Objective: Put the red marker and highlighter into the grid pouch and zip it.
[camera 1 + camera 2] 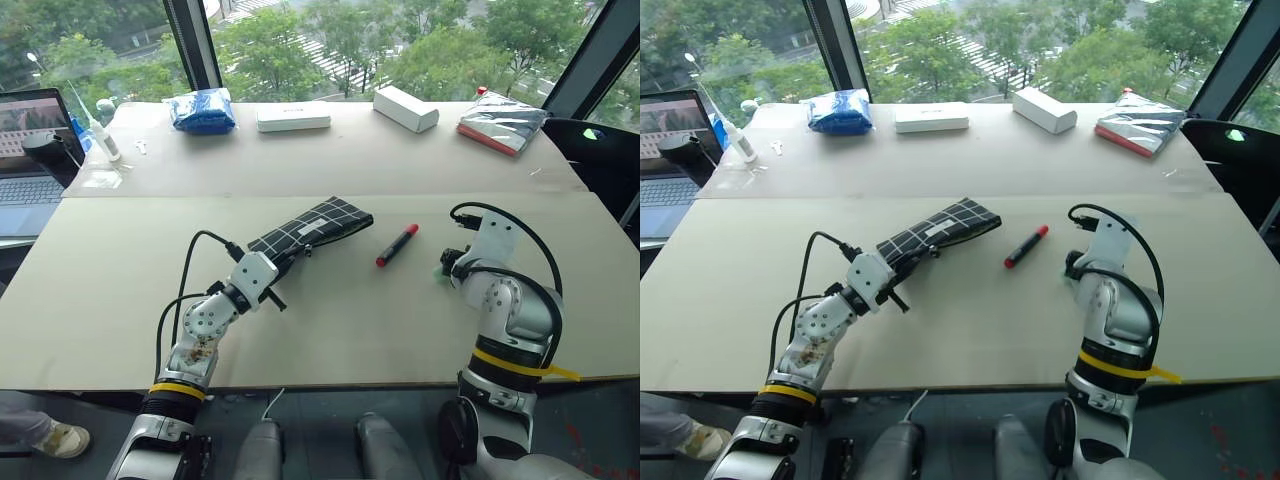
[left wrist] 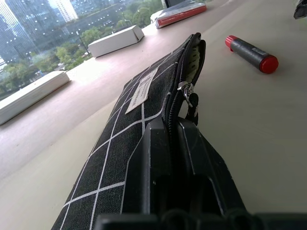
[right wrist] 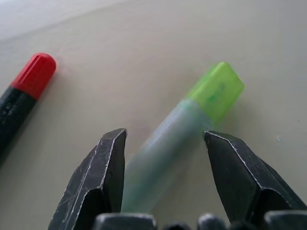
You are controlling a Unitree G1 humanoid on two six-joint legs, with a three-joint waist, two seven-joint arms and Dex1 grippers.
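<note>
Left pincer (image 2: pixel 175 143) is clamped on the grid pouch (image 1: pixel 312 229) edge; right pincer (image 3: pixel 165 143) stands wide, straddling the highlighter (image 3: pixel 192 124), whose lower body is blurred; red marker (image 1: pixel 397 244) on the bench (image 1: pixel 330 310)

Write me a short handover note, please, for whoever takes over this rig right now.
Left gripper: shut on the grid pouch, holding its near end; the zip is open at the far end.
Right gripper: open, fingers either side of the highlighter on the table, not yet closed on it.
Red marker: lying on the table between pouch and highlighter.
Done: pouch held. Left: both pens in, then zip.
</note>
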